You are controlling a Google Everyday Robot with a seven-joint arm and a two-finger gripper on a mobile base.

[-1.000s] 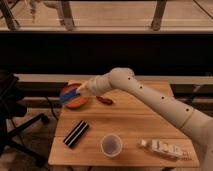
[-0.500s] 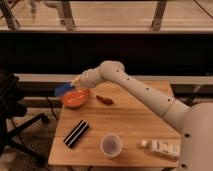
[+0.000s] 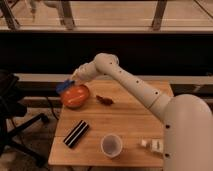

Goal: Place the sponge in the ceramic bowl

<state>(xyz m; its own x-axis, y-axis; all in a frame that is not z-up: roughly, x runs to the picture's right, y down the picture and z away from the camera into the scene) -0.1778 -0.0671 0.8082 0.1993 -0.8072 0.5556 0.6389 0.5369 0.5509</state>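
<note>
Sitting at the bowl's (image 3: 77,98) upper-left rim, the sponge (image 3: 64,87) has barely shifted from half a second ago, its long axis roughly left-right. The gripper (image 3: 71,81) meets it; whether it grips, I cannot tell.

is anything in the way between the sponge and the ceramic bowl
Nothing visible. The sponge is at the gripper, right at the ceramic bowl's back-left rim. The small red thing, black block and cup lie off to the side.
</note>
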